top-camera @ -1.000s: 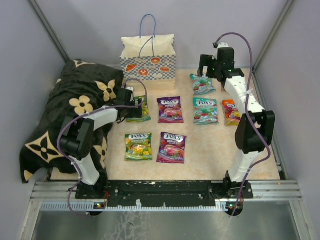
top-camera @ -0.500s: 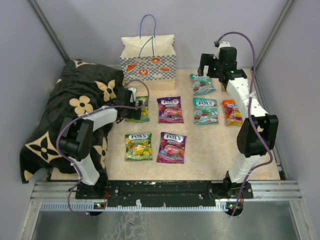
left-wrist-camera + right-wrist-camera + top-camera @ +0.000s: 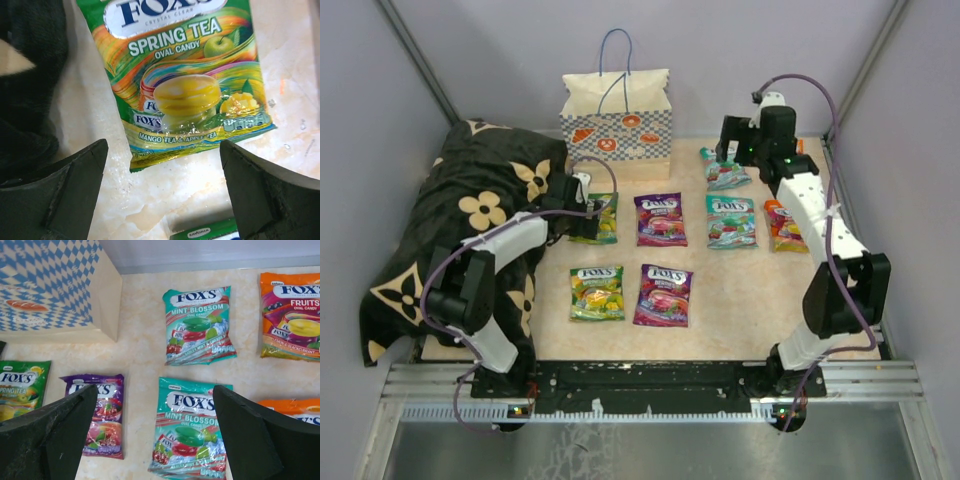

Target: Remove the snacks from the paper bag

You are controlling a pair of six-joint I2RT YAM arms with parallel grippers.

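Observation:
The paper bag [image 3: 616, 120] stands upright at the back; its checkered side shows in the right wrist view [image 3: 50, 285]. Several FOX'S packets lie flat on the table: a green one [image 3: 598, 218], purple [image 3: 660, 218], teal [image 3: 731, 220], a second teal [image 3: 724, 168], orange [image 3: 782, 225], a nearer green [image 3: 597, 292] and a nearer purple [image 3: 663, 295]. My left gripper [image 3: 586, 210] is open and empty just above the near end of the green Spring Tea packet [image 3: 185, 75]. My right gripper [image 3: 732, 150] is open and empty, above the teal packets [image 3: 190, 432].
A black flower-patterned cushion [image 3: 470, 230] fills the left side, against my left arm. The enclosure's grey walls stand behind the bag and to the right. A second orange packet [image 3: 295, 410] shows at the right edge of the right wrist view.
My right arm has swung a little to the right and toward the front, its gripper staying open. My left arm's elbow has shifted left; its gripper stays over the green packet.

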